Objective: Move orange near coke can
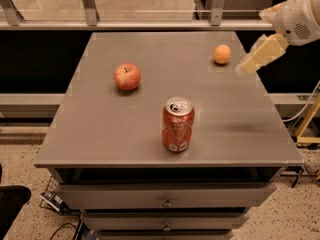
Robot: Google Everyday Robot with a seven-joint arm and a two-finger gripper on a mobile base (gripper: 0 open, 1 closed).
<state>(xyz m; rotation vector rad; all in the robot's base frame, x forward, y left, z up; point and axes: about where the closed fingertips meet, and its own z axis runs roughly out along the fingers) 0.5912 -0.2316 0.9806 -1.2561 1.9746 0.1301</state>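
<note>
Since the gripper [246,66] hangs at the right edge of the desk [100,134] — wide open — it should descend squarely onto the orange [222,54] just beside it.

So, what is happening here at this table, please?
A one-armed robot is setting out to move the orange near the coke can. Its gripper hangs just right of the orange, at the table's far right side, apart from it. The orange is not yet grasped. The can stands upright near the front edge, and an apple lies to the left.
</note>
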